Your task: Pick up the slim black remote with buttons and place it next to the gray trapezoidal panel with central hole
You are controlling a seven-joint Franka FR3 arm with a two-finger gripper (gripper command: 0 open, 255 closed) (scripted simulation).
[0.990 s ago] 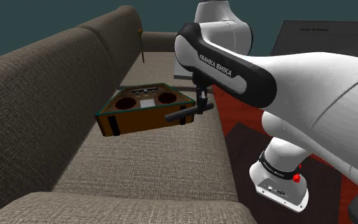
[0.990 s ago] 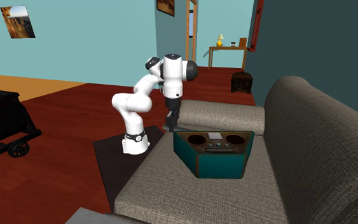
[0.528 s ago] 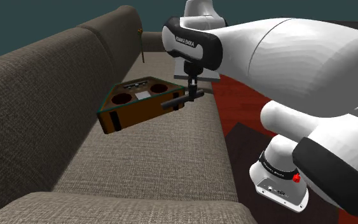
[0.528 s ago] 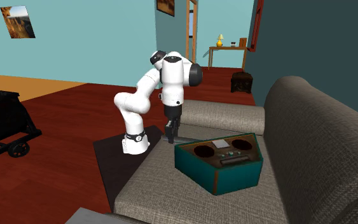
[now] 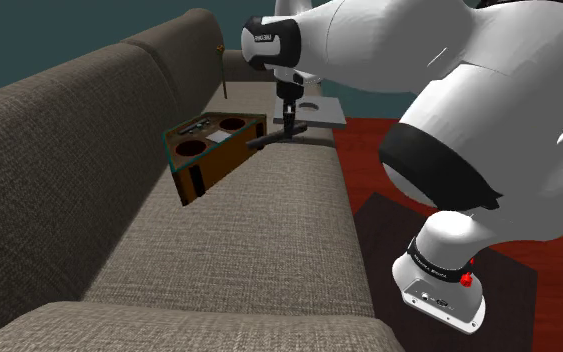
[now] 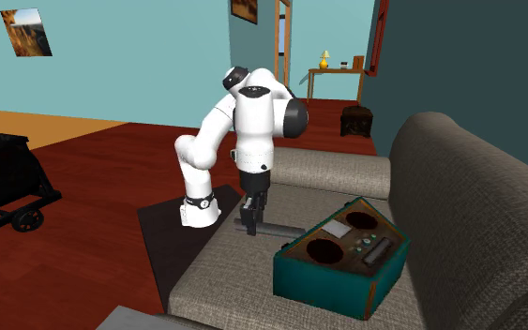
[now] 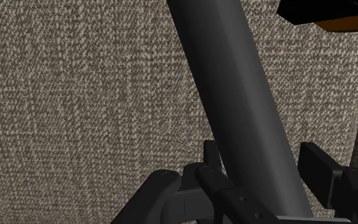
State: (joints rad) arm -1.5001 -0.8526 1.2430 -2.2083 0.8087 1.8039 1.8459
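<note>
In the shoulder view, the big white arm [image 5: 449, 90] reaches over the brown sofa [image 5: 239, 240]. Its black gripper [image 5: 287, 126] points down near the far end of the seat. It is closed tight on the remote [image 5: 269, 141], a thin dark bar that sticks out to both sides of the fingers, low over the cushion. I cannot tell if the remote touches the seat. Just behind the gripper lies the grey panel [image 5: 321, 112], flat, with a hole in its middle. The remote is near it. To this view's left of the remote is a box [image 5: 214, 150] with two round holes in its top. It sits flat, turned at an angle.

In the second exterior view, the gripper [image 6: 249, 225] hangs straight down over the front edge of the sofa [image 6: 252, 281]. The remote [image 6: 276, 228] pokes out of it sideways, toward the box [image 6: 337, 262]. The box looks teal from here and sits on the seat close to the back cushion, apart from the remote.

In the wrist view, the remote [image 7: 234, 95] is a long dark grey bar running away from the gripper [image 7: 263, 164]. The fingers [image 7: 316, 167] press it from both sides. Under it is the woven cloth of the sofa [image 7: 75, 108]. A black and orange corner of the box [image 7: 327, 13] shows by the far end of the remote.
</note>
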